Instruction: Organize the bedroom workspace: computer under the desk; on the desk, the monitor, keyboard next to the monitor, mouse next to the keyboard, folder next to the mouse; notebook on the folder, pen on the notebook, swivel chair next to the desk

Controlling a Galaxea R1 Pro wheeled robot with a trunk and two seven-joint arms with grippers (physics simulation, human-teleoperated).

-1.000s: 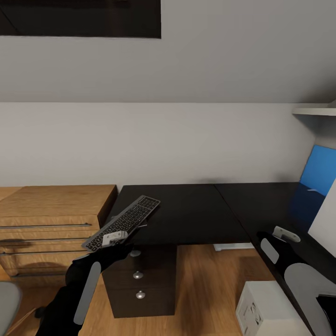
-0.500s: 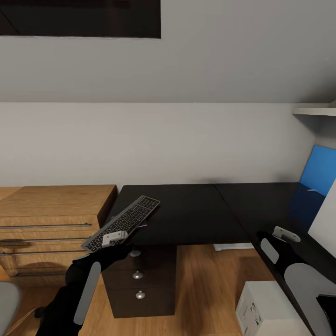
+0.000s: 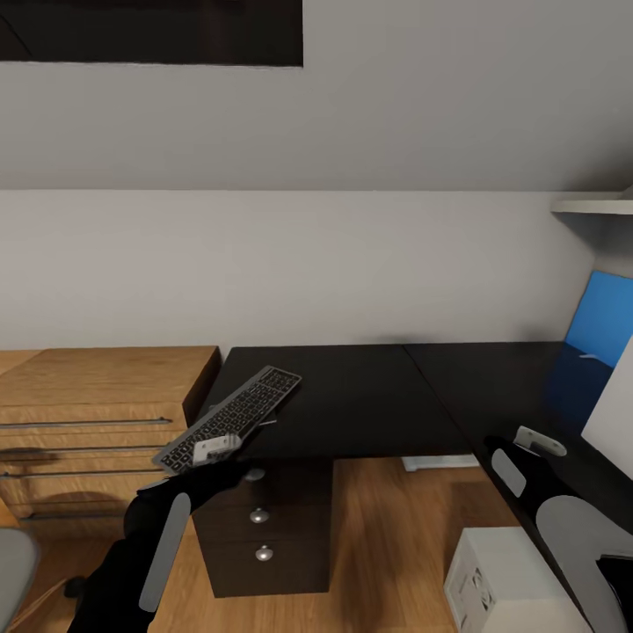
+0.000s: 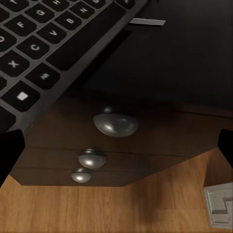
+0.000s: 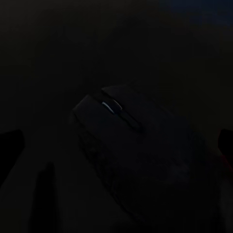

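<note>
The slim keyboard [image 3: 236, 415] lies slanted over the front left corner of the black desk [image 3: 369, 400], its near end past the edge. My left gripper [image 3: 215, 448] is right at that near end. In the left wrist view the keyboard [image 4: 43, 43] is close beside the fingertips [image 4: 9, 150], which stand wide apart with nothing between them. My right gripper [image 3: 538, 441] hovers open over the desk's right wing, and the black mouse [image 5: 131, 141] sits on the dark top between its spread fingers. The monitor's white back [image 3: 615, 413] is at the right edge. The white computer [image 3: 492, 585] stands on the floor.
A light wood drawer unit [image 3: 97, 422] adjoins the desk's left side. Black drawers with chrome knobs [image 4: 115, 124] sit under the desk corner. A blue panel [image 3: 602, 321] backs the right wing. The grey chair edge [image 3: 13, 563] shows at lower left, on the wood floor [image 3: 396, 527].
The whole picture has shifted up by a few pixels, so the camera moved slightly. The keyboard and both arms keep their places.
</note>
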